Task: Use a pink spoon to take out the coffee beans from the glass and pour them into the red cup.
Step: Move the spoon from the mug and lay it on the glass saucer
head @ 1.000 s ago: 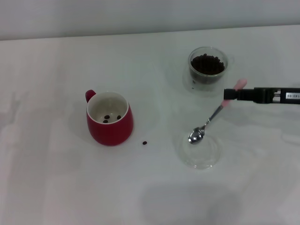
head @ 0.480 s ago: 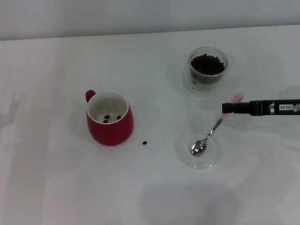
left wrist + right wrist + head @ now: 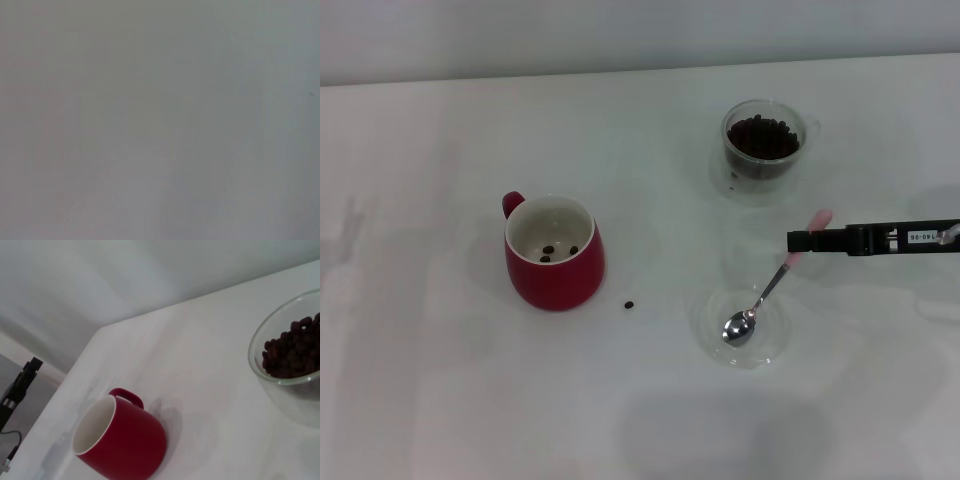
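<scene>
The pink spoon (image 3: pixel 767 291) leans with its silver bowl down in a flat clear dish (image 3: pixel 776 341) and its pink handle up. My right gripper (image 3: pixel 798 241) reaches in from the right and is shut on that handle. Behind it stands the glass (image 3: pixel 763 140) (image 3: pixel 260 365), filled with dark coffee beans (image 3: pixel 762 136) (image 3: pixel 292 351). The red cup (image 3: pixel 555 268) (image 3: pixel 125 442) sits to the left with three beans (image 3: pixel 558 250) on its white bottom. One stray bean (image 3: pixel 629 304) lies on the table beside the cup. The left gripper is out of the head view.
The white table (image 3: pixel 450 400) runs to a pale back wall. In the right wrist view my black left gripper shows past the table's left edge. The left wrist view is a blank grey surface.
My right gripper has moved nearer to the front edge and lower with the spoon. The spoon's bowl has come down into the clear dish.
</scene>
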